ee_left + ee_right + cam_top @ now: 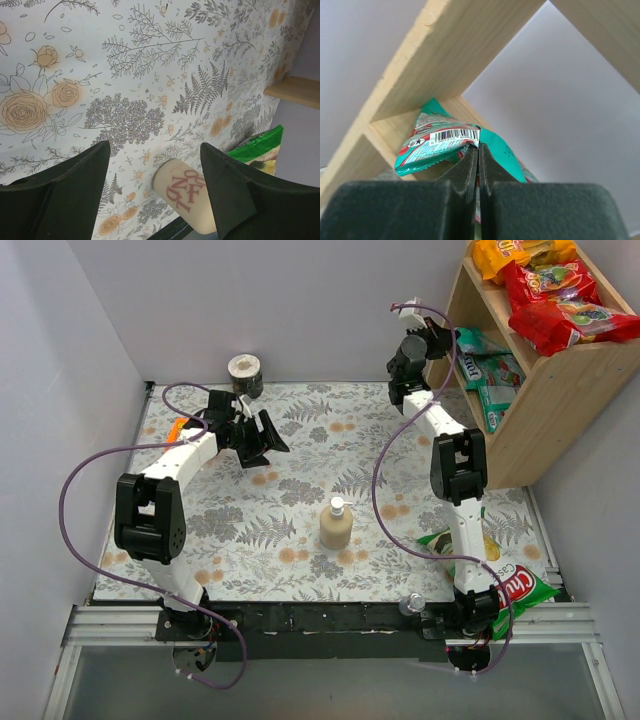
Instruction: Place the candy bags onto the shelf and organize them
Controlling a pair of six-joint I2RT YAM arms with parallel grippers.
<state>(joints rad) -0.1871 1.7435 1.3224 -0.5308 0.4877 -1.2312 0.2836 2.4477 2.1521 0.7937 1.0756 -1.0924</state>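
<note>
From above, the orange-yellow bag at 1 o'clock is cut by the top edge; the shelf and one red bag run off the right edge. The teal bags sit partly behind the right arm, and a green chip bag at 5 o'clock lies half under it. The right tool hides the lower part of a teal bag and pinches it. In the left wrist view the bottle is partly hidden behind the right finger.
</note>
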